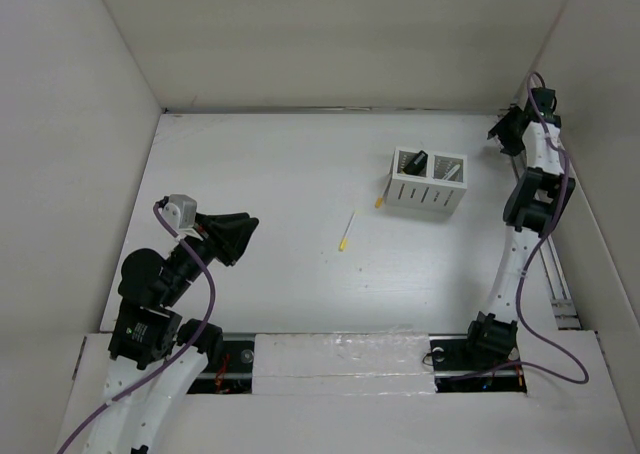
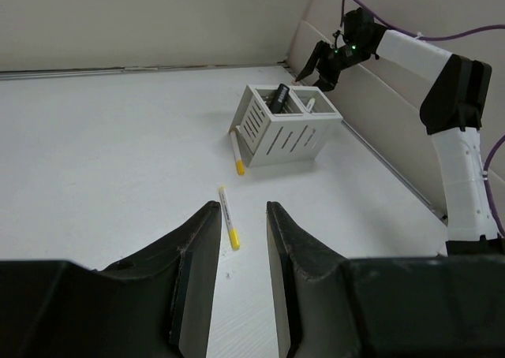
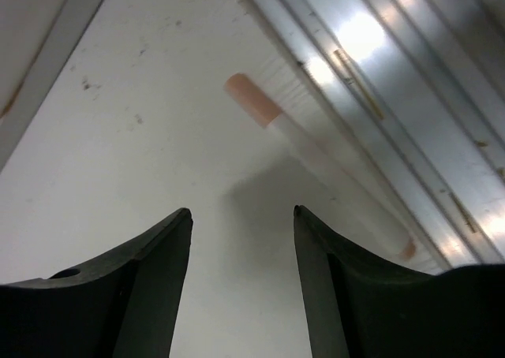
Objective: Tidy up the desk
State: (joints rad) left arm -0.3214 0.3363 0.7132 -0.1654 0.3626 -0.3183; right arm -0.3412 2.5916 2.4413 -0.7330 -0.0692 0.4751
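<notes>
Ahead of the left jaws the surface (image 2: 110,161) lies open, broken only by a yellow-tipped pen (image 2: 228,217) just in front of their gap. Farther ahead and to the right a white pen holder (image 2: 288,133) blocks the way, with a second pen (image 2: 236,154) at its near-left corner. Ahead of the right jaws, a pink-capped pen (image 3: 316,149) lies along the metal rail (image 3: 418,98) to their right. A wall panel (image 3: 28,66) closes off their left.

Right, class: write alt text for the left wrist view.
A yellow-tipped pen lies on the white desk ahead of the open left pincer. Farther off stands a slotted holder with a second pen beside it, the right arm behind.
</notes>
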